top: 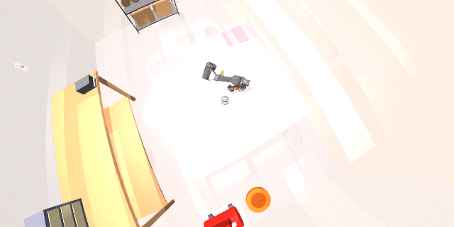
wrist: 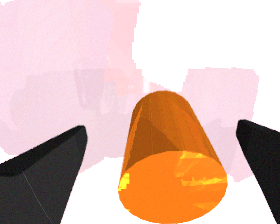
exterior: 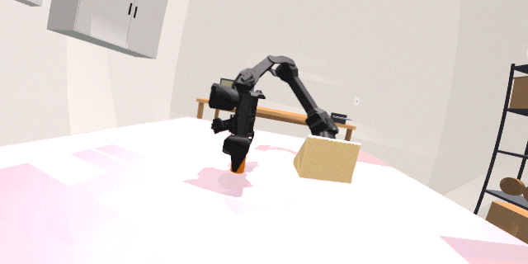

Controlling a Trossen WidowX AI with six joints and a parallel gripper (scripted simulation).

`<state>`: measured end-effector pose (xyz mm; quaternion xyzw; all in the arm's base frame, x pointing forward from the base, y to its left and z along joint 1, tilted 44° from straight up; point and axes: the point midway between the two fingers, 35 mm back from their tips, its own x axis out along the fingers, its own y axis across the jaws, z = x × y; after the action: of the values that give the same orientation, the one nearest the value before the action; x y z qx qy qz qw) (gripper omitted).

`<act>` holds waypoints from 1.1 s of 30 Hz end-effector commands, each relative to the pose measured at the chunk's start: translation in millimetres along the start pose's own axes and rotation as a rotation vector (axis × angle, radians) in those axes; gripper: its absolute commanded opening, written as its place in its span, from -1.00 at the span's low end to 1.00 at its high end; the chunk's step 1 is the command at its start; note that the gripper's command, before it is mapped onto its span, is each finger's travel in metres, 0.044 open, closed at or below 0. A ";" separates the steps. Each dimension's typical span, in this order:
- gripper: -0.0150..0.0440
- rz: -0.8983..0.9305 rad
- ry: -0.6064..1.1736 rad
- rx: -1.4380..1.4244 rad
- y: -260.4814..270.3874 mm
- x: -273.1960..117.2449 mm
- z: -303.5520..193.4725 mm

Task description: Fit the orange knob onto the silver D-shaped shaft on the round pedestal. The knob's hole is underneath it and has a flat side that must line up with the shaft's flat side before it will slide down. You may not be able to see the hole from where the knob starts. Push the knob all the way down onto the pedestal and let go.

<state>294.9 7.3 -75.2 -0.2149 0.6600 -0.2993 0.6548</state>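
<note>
Wrist: fingers wide open, holding nothing; orange knob between, its underside hidden; exterior: pedestal unseen.

Top view: the knob stands on the surface, between the spread fingers, with a gap on either side in the wrist view. The pedestal lies near the knob, to its lower left. Exterior view: the block rests right of the knob, before the arm's lower end; the bench stands behind the surface.
</note>
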 end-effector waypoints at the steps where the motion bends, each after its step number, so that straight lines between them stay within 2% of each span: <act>1: 1.00 -0.007 0.002 -0.008 -0.6 7.4 -1.9; 2: 1.00 -0.007 0.002 -0.008 -0.7 7.6 -1.9; 12: 0.11 -0.007 0.002 -0.008 -0.7 7.6 -1.9; 19: -0.05 -0.007 0.002 -0.008 -0.7 7.6 -1.9; 24: -0.49 -0.001 0.002 -0.011 1.7 -7.3 1.3; 33: -0.49 0.008 0.003 -0.013 5.7 -64.4 5.9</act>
<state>300.3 36.4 -49.6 -0.2220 0.6669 -0.2941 0.6477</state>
